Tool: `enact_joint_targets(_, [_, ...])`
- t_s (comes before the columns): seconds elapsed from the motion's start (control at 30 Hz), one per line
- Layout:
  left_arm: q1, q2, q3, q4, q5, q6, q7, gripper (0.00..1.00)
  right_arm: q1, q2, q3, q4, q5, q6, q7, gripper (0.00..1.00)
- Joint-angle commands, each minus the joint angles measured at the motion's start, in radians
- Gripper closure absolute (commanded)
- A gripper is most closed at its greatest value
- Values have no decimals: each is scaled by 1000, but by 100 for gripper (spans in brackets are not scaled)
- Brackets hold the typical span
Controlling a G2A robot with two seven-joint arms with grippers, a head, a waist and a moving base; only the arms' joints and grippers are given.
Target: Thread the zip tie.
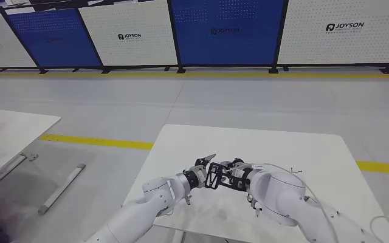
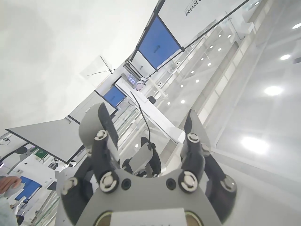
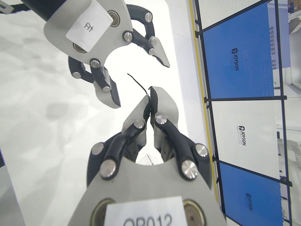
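Zip tie (image 3: 138,83): pinched in the closed right end effector (image 3: 150,96), over the worktop (image 1: 182,143), thin tail poking out. Left end effector (image 2: 146,108) is wide open, jaws either side of the tail, not touching. The tie's head is hidden, so can't tell where the slot sits. I'd centre the tail between the left pads, close near the tip and keep the right clamp firm, since the tail looks floppy. Two thin dark strips (image 2: 103,71) lie on the worktop, close together, probably spares. Not in the way.
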Motion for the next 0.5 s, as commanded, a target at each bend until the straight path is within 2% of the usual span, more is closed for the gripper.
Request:
enact_joint_targets(0.0, [3,-1,-2,0,4,3,-3,100,0,0,0,0,0,0,0,100])
enact_joint_targets(0.47, [25,-9,-12,-18,43,16,-13,100,0,0,0,0,0,0,0,100])
